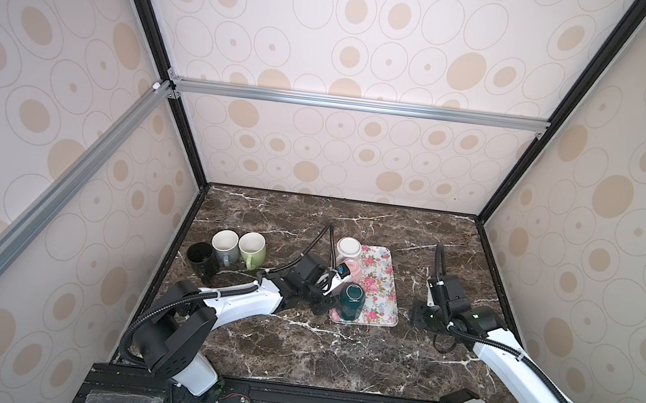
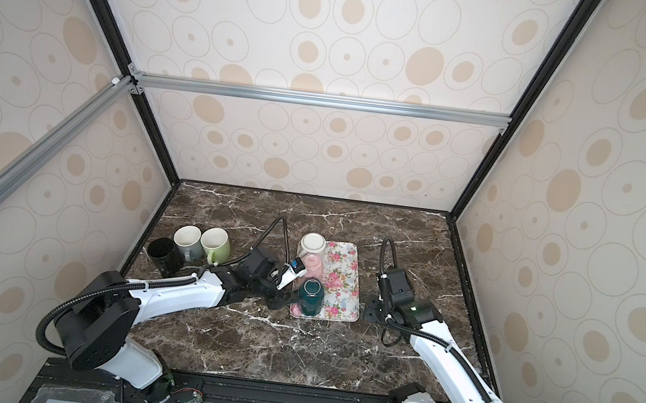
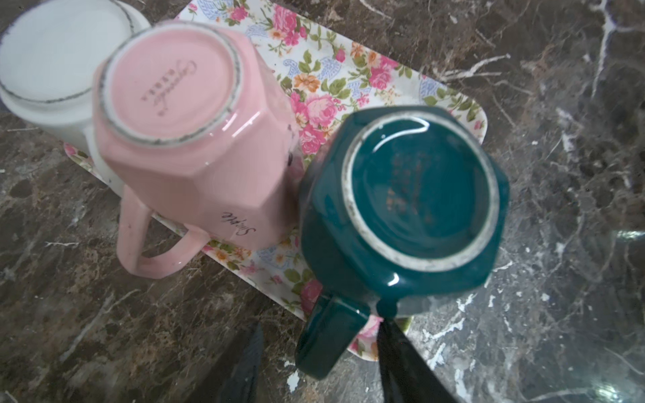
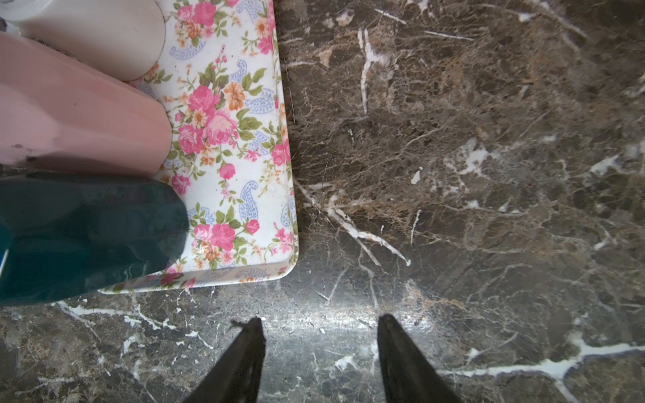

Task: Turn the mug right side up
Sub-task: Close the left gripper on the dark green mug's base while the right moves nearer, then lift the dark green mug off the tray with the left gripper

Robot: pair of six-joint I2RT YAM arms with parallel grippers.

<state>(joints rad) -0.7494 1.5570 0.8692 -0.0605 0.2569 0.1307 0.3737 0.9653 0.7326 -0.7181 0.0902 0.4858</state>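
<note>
Teal mug [image 3: 419, 195] stood upside down, base up, near-left on floral tray [image 1: 381, 289]. Left arm [image 1: 241, 305] stretched low; left gripper [image 3: 321, 323] jaws part-open astride handle [image 3: 328, 343], not clamped. Right gripper [image 4: 320, 317] right of tray, jaws apart, empty.

Through the left wrist camera I see three mugs standing bottom-up along the floral tray [image 3: 324, 80]: a white mug [image 3: 52, 59] at one end, a pink faceted mug [image 3: 181, 139] lettered "Simple", and a dark teal mug [image 3: 412, 195] just beside the pink one. My left tool [image 3: 321, 324] straddles the teal mug's handle [image 3: 324, 335] above the brown marble bench [image 3: 558, 174]. One finger [image 3: 398, 356] sits against the handle's root and the other stands clear of it.
</note>
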